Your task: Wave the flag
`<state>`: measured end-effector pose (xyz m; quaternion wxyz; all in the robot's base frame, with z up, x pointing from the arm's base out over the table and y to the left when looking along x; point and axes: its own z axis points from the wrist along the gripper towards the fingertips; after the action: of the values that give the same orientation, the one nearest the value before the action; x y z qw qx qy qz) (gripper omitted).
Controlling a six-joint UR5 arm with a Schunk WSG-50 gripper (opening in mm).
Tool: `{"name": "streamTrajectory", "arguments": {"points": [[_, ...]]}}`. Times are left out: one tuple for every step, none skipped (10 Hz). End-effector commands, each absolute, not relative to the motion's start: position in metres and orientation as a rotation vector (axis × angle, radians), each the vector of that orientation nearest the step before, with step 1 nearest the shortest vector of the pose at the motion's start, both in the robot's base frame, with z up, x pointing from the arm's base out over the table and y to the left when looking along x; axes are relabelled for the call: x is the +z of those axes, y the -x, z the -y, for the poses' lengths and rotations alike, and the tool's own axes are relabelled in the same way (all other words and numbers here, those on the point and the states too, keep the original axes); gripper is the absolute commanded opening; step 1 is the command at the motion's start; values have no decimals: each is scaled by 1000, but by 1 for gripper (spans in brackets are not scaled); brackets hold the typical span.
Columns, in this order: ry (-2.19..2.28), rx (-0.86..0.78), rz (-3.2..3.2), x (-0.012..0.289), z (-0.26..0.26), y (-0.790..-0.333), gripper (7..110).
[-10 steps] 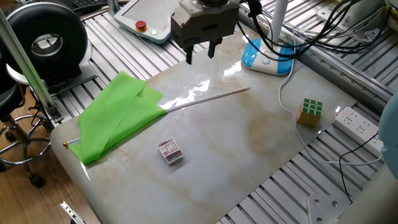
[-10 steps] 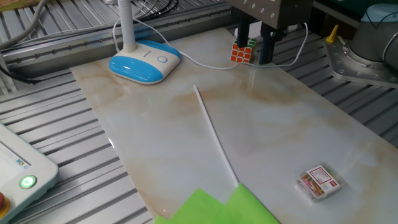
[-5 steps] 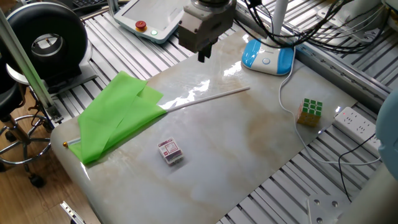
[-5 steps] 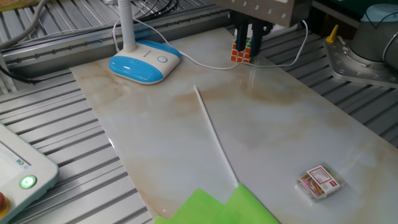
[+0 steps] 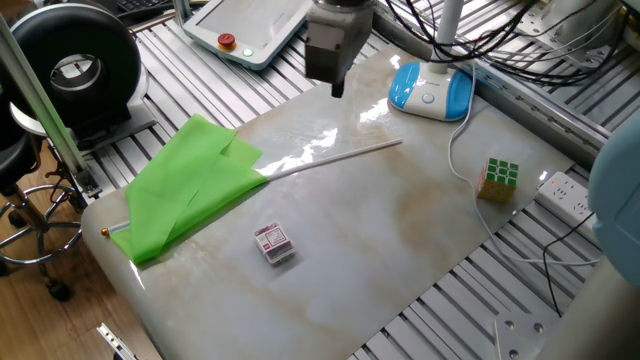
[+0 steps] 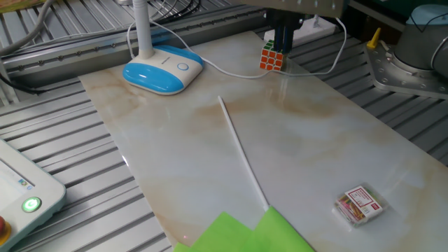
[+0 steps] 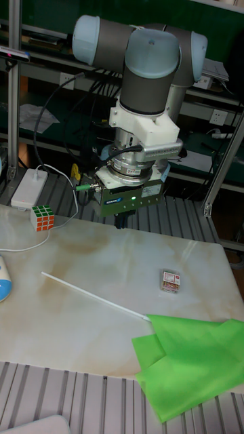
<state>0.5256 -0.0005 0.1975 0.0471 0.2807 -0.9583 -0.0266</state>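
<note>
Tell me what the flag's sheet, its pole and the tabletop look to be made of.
Flag sheet: thin lime-green cloth or synthetic fabric, matte; it lies creased and folded over itself.
Pole: slim, white and smooth, probably plastic; wood cannot be ruled out.
Tabletop: polished marble-look slab, cream with brown veining and glossy reflections; real stone or laminate cannot be told.

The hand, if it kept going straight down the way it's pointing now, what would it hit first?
Probably the bare marble tabletop. The hand points downward above the table's far side, and the flag's white pole seems to lie nearer the camera than that line, though depth is uncertain.
</note>
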Motion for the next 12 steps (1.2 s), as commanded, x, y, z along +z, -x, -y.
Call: {"name": "streamTrajectory", "arguments": {"points": [[-1003, 215, 2804, 202, 55, -527, 7], [-1070, 62, 2758, 198, 33, -513, 7], [-1113, -107, 2757, 193, 7, -506, 7], [-1128, -168, 2761, 192, -3, -505, 7], [-1171, -171, 2719, 191, -1, -500, 7], [-1169, -170, 2704, 187, -2, -497, 7], [-1177, -156, 2718, 185, -2, -501, 7], [-1150, -112, 2761, 182, 1, -510, 7], [-1057, -23, 2841, 180, 10, -524, 7], [-979, -8, 2880, 176, 9, -526, 7], [-1018, -73, 2864, 174, -3, -521, 7], [-1086, -110, 2859, 169, -12, -523, 7]]}}
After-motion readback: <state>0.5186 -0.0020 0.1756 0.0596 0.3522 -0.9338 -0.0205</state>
